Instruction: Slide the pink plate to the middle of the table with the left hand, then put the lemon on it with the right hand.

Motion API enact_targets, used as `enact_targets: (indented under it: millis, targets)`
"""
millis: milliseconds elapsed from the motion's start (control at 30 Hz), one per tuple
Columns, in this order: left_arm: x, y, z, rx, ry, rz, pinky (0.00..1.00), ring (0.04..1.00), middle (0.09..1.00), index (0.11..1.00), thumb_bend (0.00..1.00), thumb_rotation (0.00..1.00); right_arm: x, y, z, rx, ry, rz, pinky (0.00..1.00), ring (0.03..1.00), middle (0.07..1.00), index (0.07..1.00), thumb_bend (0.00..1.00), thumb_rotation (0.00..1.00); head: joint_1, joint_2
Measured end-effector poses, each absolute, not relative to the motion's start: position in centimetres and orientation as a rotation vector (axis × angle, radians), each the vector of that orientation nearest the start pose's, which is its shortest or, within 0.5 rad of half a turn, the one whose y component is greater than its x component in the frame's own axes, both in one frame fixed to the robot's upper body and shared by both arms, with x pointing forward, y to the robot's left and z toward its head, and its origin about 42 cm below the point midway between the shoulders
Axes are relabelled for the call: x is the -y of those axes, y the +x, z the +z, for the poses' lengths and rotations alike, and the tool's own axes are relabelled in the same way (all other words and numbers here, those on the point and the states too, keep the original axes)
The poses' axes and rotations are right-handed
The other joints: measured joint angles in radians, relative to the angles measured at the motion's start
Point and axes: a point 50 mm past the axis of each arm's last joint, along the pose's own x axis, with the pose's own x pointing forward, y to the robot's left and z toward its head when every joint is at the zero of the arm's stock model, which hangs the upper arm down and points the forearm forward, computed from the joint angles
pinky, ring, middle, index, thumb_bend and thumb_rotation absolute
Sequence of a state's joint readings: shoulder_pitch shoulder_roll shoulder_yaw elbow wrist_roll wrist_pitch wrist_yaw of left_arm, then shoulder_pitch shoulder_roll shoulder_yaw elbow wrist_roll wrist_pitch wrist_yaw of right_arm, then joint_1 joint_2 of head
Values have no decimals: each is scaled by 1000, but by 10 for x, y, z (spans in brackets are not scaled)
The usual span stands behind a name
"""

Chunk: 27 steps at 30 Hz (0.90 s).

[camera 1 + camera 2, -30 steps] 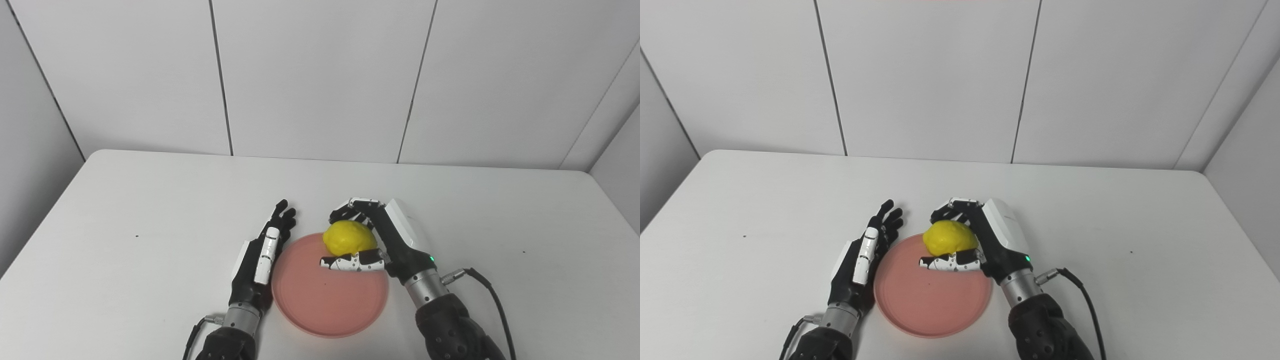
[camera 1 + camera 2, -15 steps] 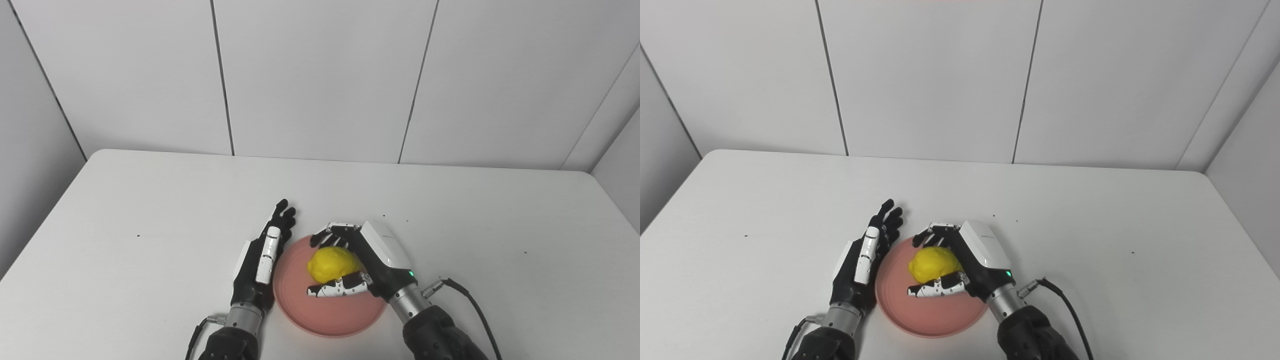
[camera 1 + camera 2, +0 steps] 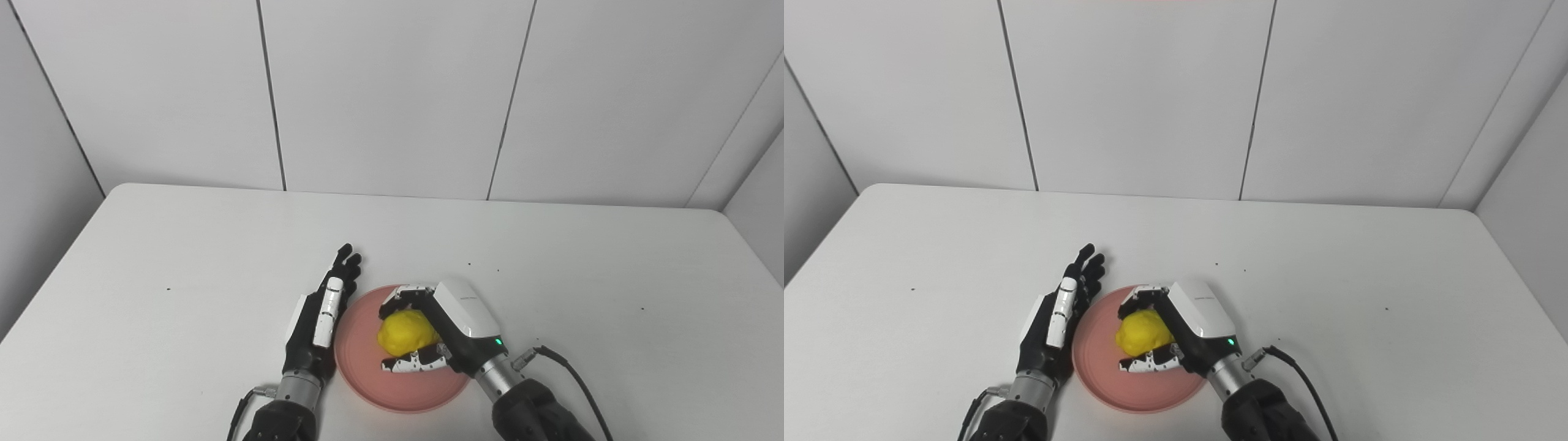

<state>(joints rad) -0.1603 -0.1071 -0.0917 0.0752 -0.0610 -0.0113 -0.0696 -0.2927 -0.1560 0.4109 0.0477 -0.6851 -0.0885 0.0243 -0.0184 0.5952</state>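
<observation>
The pink plate [image 3: 367, 373] lies on the white table near the front edge, about midway across. A yellow lemon [image 3: 405, 331] is over the plate's middle, low against it, with my right hand [image 3: 450, 327] shut on it, fingers curled over its far side and thumb along its near side. My left hand [image 3: 321, 318] lies on its side, open, on the table, its edge against the plate's left rim, holding nothing. In the right eye view the lemon [image 3: 1144, 332] and the plate [image 3: 1102, 367] look the same.
The white table [image 3: 184, 257] stretches wide to the left, right and back, ending at grey wall panels. A black cable [image 3: 569, 373] trails from my right wrist over the table. A few small dark specks dot the tabletop.
My right hand has carried the lemon from the plate's far rim back and down over the plate's middle. The left hand has stayed in place beside the plate.
</observation>
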Motion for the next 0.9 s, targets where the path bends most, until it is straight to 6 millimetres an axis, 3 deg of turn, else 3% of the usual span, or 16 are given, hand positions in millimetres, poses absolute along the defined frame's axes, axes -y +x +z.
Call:
enact_targets:
  millis: [100, 167, 200, 333, 467, 567, 800, 900]
  targets:
    - [-129, 330, 128, 95, -152, -217, 988, 967, 963, 958, 491, 1000, 125, 344, 158, 441, -892, 438, 684, 733, 732, 499, 503, 150, 0, 2]
    - [-129, 330, 128, 95, -151, -218, 981, 969, 964, 955, 484, 1000, 127, 344, 157, 449, -901, 446, 772, 761, 759, 709, 571, 303, 0, 3]
    - [-129, 330, 128, 95, -150, -219, 982, 971, 965, 952, 480, 1000, 129, 344, 157, 455, -907, 449, 806, 775, 770, 747, 591, 342, 0, 3]
    - [-129, 330, 128, 95, -149, -226, 1000, 994, 979, 951, 494, 1000, 131, 342, 158, 503, -910, 460, 936, 866, 875, 859, 649, 607, 0, 0]
    - [-129, 330, 128, 96, -149, -235, 1000, 999, 990, 965, 485, 1000, 132, 342, 160, 527, -892, 453, 987, 934, 940, 911, 670, 749, -2, 0]
    - [-129, 330, 128, 97, -149, -241, 1000, 994, 990, 974, 486, 1000, 134, 340, 162, 528, -848, 446, 991, 971, 981, 950, 659, 772, 0, 0]
    - [-131, 329, 133, 94, -148, -236, 1000, 978, 969, 971, 529, 1000, 146, 332, 174, 559, -708, 416, 921, 956, 993, 999, 636, 695, 2, -2]
    - [-133, 329, 132, 83, -141, -236, 1000, 973, 969, 973, 526, 1000, 154, 327, 177, 558, -644, 379, 936, 985, 1000, 1000, 642, 734, 0, -3]
